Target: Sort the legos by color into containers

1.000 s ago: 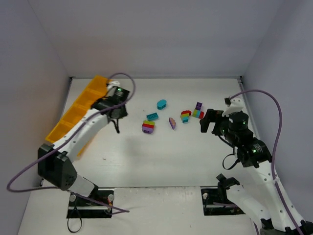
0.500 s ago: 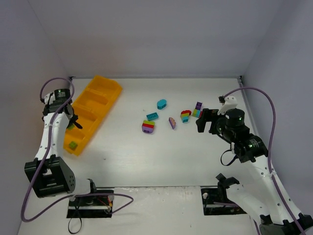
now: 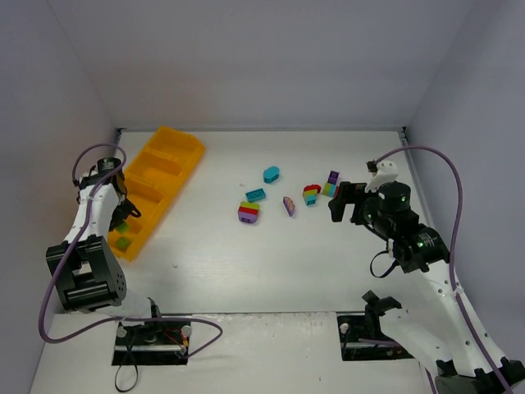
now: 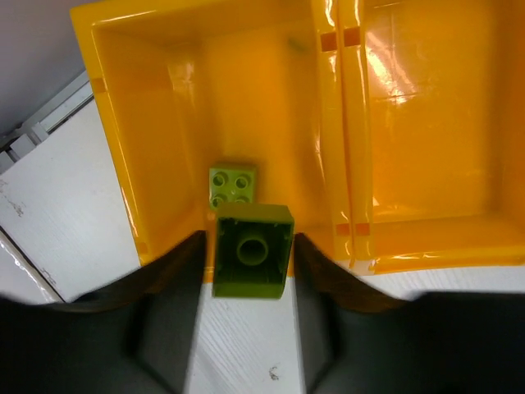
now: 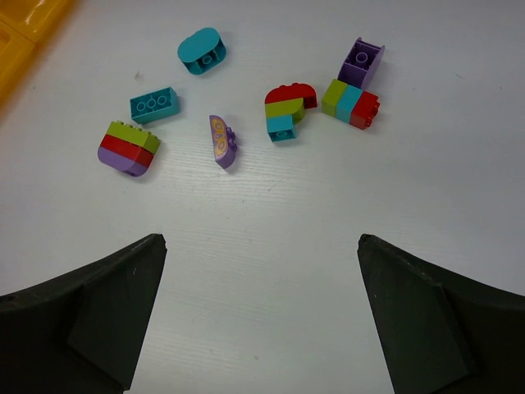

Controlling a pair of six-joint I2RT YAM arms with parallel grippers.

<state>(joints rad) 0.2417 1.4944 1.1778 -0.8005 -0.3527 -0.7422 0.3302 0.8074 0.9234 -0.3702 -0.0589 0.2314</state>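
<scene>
**Lime brick at the tray, seven pieces loose on the bench**

Your left tool (image 4: pixel 248 240) hangs over the nearest compartment of the long orange-yellow plastic tray (image 4: pixel 340 123). Its fingers narrowly flank a lime green plastic brick (image 4: pixel 253 264), hollow side up; whether they grip it or have let go, you cannot tell. A second lime green brick (image 4: pixel 232 184) lies on that compartment's floor.

On the bench (image 5: pixel 271 213), right of the tray, lie a lime-red-purple stack (image 5: pixel 129 148), a teal flat brick (image 5: pixel 153 104), a teal rounded brick (image 5: pixel 199 51), a purple curved piece (image 5: pixel 221 141), a red-lime-teal stack (image 5: pixel 287 109), a lime-teal-red row (image 5: pixel 350 101) and a purple square brick (image 5: pixel 361 61).

Your right tool (image 5: pixel 261 246) hovers just right of them, jaws wide, holding nothing. The pieces look light, stiff and slick, so pinch across opposite flat sides. Expect the stacks to need pulling apart.
</scene>
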